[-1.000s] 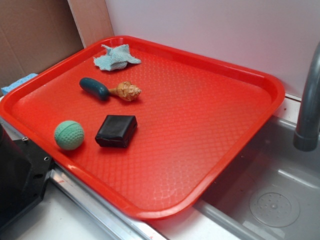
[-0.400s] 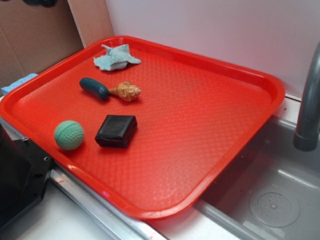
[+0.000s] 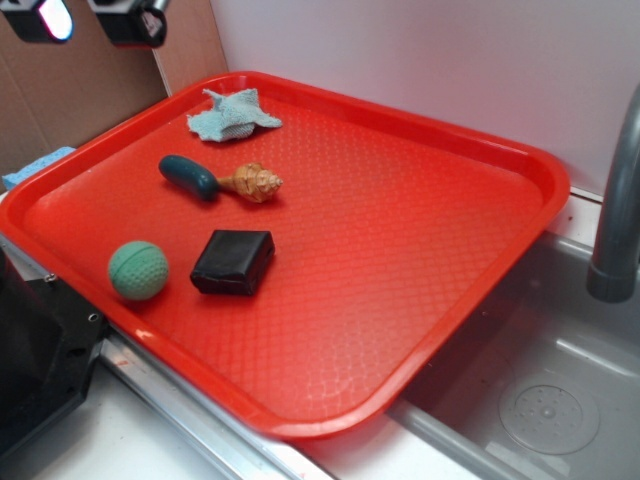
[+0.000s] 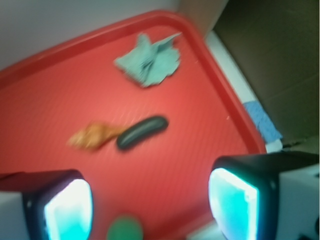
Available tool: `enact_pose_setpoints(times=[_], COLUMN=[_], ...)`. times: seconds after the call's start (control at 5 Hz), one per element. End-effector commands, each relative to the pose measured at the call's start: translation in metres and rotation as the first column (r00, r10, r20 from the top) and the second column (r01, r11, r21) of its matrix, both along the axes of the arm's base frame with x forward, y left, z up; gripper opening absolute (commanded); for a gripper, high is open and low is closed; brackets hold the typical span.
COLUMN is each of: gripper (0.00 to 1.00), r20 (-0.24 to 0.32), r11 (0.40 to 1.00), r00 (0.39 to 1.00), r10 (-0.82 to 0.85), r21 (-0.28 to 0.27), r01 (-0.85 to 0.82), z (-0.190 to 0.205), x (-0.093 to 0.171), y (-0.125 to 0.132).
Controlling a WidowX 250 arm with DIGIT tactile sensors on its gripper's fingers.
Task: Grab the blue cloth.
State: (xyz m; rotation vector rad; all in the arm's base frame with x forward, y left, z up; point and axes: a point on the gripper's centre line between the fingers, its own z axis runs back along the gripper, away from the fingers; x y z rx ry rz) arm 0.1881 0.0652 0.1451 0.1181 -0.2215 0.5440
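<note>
Blue cloth (image 3: 232, 115) is lying crumpled in the red tray's (image 3: 520, 160) far corner, beyond the dark teal handle (image 3: 188, 176). My fingers (image 4: 234, 202) are hovering apart, gripping nothing, well away from it.

I'm working over a toy kitchen sink set up as a test bench. A grey metal faucet pipe (image 3: 618, 210) rises at the right above a grey steel sink basin (image 3: 545, 400) with a round drain. A red textured plastic tray (image 3: 400, 300) bridges the basin, and brown cardboard panels (image 3: 75, 95) and a plain white wall (image 3: 450, 60) back it.
</note>
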Motion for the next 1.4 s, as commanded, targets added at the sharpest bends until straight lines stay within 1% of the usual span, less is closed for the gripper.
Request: enact_pose_setpoints(times=[0.0,0.2,0.4,0.6,0.8,1.0,1.2], gripper=[1.00,1.00,1.00,1.00,1.00,1.00,1.00], r20=[0.081,0.080,0.092,0.110,0.102,0.080,0.065], r11=[0.993,0.986,0.982,0.988,0.986,0.988,0.986], r00=[0.990,0.983,0.978,0.983,0.984,0.986,0.985], r10=[0.116,0.166,0.187,0.144,0.146,0.144,0.162], r21=[-0.022,-0.022,-0.024,-0.079,-0.096,-0.069,-0.051], r01=[-0.114,-0.165,-0.186,-0.136,-0.137,-0.138,-0.158], z=[-0.031,-0.045,-0.059,-0.074,-0.089,-0.100,-0.112], x=[0.036,0.055,0.070,0.084,0.096,0.102,0.107], y=[0.030,0.040,0.049,0.059,0.062,0.062,0.069])
